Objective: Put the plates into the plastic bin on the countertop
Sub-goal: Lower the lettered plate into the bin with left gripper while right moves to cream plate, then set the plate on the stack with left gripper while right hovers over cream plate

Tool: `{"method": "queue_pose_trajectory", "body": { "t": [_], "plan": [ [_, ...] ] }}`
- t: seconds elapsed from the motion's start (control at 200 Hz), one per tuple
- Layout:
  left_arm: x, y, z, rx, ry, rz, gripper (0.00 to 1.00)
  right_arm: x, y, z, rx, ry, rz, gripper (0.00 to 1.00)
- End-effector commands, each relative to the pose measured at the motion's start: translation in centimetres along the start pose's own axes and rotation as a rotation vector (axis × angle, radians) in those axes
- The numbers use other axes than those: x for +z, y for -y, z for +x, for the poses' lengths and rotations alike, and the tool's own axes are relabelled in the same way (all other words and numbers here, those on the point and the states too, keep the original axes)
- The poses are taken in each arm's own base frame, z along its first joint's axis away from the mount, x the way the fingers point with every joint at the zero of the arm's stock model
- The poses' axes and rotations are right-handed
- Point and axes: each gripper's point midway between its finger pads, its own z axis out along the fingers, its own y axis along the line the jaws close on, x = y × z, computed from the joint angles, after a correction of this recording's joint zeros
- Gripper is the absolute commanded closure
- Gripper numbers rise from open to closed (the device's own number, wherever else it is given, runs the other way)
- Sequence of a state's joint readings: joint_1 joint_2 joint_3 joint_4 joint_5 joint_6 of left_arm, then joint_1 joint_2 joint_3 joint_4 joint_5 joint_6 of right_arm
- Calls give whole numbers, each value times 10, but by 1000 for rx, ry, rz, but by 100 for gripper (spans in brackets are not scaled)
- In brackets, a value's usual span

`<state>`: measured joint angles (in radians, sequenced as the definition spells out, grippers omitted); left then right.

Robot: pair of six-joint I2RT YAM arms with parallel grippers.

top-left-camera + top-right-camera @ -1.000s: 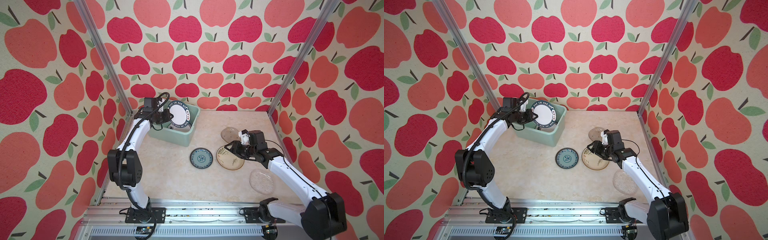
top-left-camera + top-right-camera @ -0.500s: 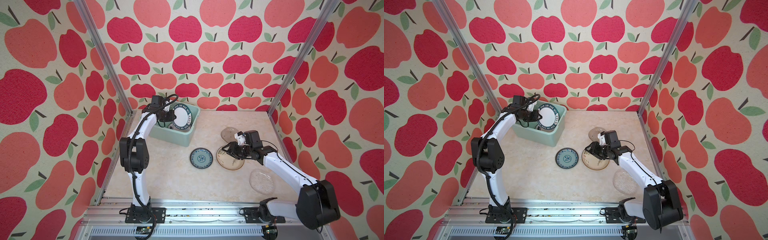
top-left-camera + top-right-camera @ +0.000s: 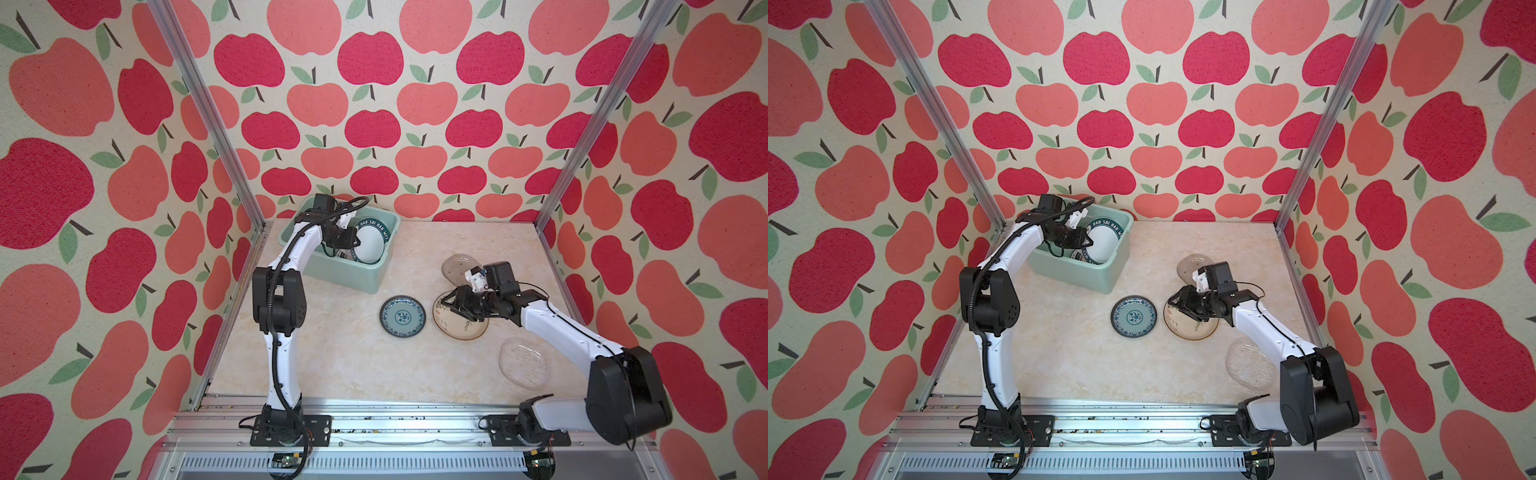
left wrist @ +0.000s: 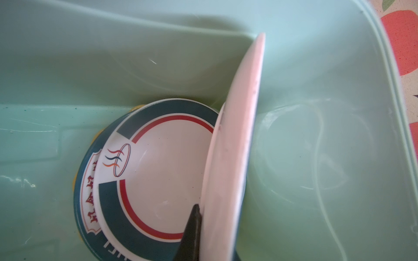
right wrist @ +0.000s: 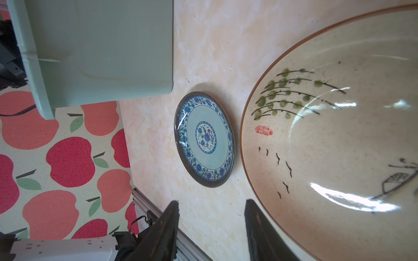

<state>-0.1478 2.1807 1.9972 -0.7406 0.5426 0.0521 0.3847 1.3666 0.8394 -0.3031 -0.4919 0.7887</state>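
Tools split the work as I steer from afar. The left tool (image 3: pixel 353 242) is pinched on the rim of the lettered plate (image 3: pixel 372 246), which stands on edge inside the plastic bin (image 3: pixel 345 279). Beside it lies a stack topped by a red-ringed plate (image 4: pixel 162 171), with a sliver of yellow showing underneath.

1 second ago that lettered plate hung higher, near the bin's rim. It has since sunk between the walls, so I judge that only the release remains for this one.

The right tool (image 5: pixel 211 202) has its jaws spread and holds nothing. It sits low at the rim of the cream plate (image 5: pixel 339 140), 1 finger over the plate's edge and the other over bare tabletop (image 3: pixel 332 365). Over the same second it has crept a little along that rim, which reads to me as lining up the next pick.

Just beside the cream plate lies the teal plate (image 5: pixel 204 140), flat and not touching it. 2 glass plates (image 3: pixel 459 266) (image 3: pixel 523 368) lie flat farther out. By my count, 4 plates are left outside the bin.
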Motion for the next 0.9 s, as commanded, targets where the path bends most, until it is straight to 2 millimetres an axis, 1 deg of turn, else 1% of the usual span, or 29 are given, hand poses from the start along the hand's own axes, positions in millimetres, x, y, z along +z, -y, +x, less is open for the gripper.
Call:
{"method": "queue_pose_trajectory", "body": {
  "t": [0.0,0.24,0.355,0.455,0.53,0.896],
  "plan": [
    [12,6,5,11,-40,61,95,-2,-11,-9,-4,11,-30,50],
    [18,-9,3,-4,-46,18,72,1,-10,-9,1,2,-33,51],
    [20,-13,3,-11,-47,5,64,3,-9,-8,6,-7,-35,51],
    [22,-17,4,-17,-49,-8,60,5,-9,-8,8,-13,-36,51],
    [24,-20,5,-18,-51,-20,60,6,-9,-8,9,-15,-39,51],
    [32,-32,11,-35,-67,-65,51,14,-9,-7,25,-30,-58,51]
  ]
}}
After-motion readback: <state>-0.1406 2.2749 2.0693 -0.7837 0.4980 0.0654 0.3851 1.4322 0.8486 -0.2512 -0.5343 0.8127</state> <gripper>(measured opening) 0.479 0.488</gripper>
